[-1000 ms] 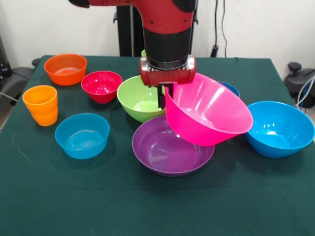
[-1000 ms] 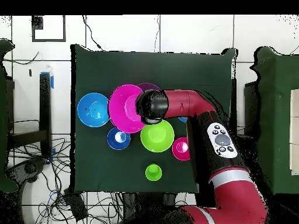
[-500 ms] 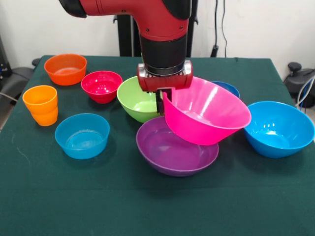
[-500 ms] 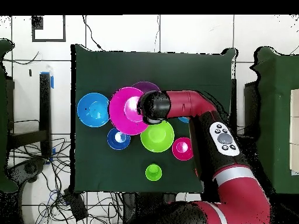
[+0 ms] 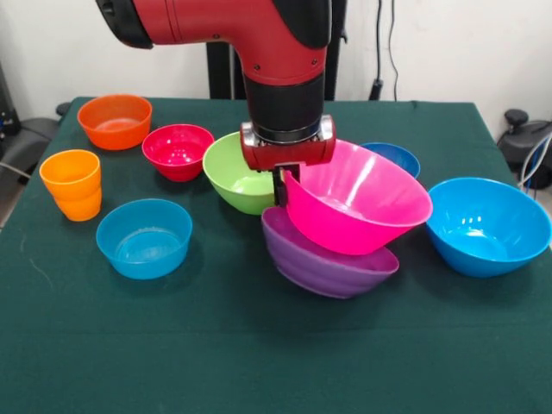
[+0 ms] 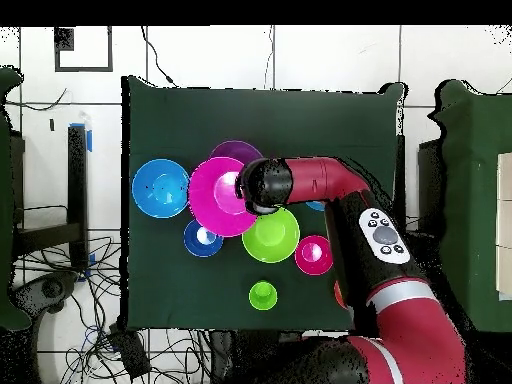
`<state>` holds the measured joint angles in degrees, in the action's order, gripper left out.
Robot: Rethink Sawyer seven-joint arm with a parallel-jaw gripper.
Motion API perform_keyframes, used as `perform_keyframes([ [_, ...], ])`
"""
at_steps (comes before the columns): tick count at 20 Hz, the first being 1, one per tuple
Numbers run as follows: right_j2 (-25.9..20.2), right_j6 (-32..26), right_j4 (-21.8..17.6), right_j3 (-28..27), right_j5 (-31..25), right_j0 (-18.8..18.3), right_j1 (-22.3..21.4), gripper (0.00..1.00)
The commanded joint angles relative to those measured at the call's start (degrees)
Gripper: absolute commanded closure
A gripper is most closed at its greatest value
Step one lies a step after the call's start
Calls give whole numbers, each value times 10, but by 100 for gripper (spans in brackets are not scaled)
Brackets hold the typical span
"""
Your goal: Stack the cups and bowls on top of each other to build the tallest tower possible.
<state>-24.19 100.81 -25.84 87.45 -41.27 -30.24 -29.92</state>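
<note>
We see the gripper (image 5: pixel 281 183) with its jaws clamped on the rim of the pink bowl (image 5: pixel 358 210), which hangs tilted at the table's (image 5: pixel 259 362) middle. Under it the purple bowl (image 5: pixel 323 266) is tipped up, touching the pink bowl's underside, just beside the lime green bowl (image 5: pixel 235 177).

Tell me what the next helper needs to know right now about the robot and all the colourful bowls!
Gripper: shut on the pink bowl, gripping its rim.
The pink bowl presses into the purple bowl, which is tipped up on its side.
Not stacked yet: lime green bowl, sky-blue bowl, light-blue bowl, red bowl, orange bowl, dark-blue bowl, orange cup, light green cup.
Left: settle pink in purple, then add the rest.
</note>
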Motion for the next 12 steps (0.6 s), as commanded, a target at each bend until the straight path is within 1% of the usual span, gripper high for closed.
perform_keyframes([
  [1,-48,-137,-47,-45,-31,2,3,100],
  [4,-52,-141,-41,-46,-62,3,-16,100],
  [8,-66,-162,-34,-63,-102,3,-20,100],
  [12,-74,-147,-32,-53,-105,7,-26,100],
])
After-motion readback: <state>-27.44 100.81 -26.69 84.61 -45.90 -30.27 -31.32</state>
